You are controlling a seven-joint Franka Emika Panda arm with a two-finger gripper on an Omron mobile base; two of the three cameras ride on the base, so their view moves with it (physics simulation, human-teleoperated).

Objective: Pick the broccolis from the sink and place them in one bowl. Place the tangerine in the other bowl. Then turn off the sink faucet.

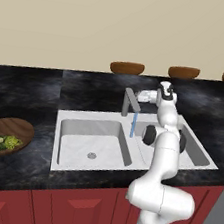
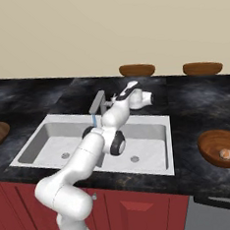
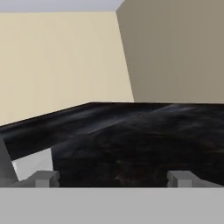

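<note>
Gripper (image 3: 113, 179) fingers stand wide apart in the hand view, nothing between them, with dark counter (image 3: 144, 140) ahead and a sliver of white sink at lower left. In both base views the hand (image 1: 149, 95) sits level behind the sink, just beside the faucet (image 1: 131, 102); whether it touches the lever cannot be told.

Progress, judged from how things lie:
- Broccolis (image 1: 5, 142): green pieces rest in the wide brown bowl (image 1: 21, 127) on the counter left of the sink. Done, as far as can be seen; the count of florets is too small to confirm.
- Tangerine (image 2: 226, 153): lies in the second wide bowl (image 2: 210, 142) on the counter right of the sink. Done.
- Sink (image 1: 74, 144): both basins hold no produce, only drains.
- Faucet: a blue stream (image 1: 133, 124) falls from the spout into the basin. Water is on; this step is left, and the hand appears positioned for it.

View differences:
- Left base view shows the broccoli bowl whole and its contents; the tangerine bowl appears there as no more than a brown edge at the right border.
- Right base view shows the tangerine bowl and fruit; the broccoli bowl is cut off at the left edge.
- Hand view alone settles the finger spacing.
- Brown seat backs stand behind the far edge of the counter.
</note>
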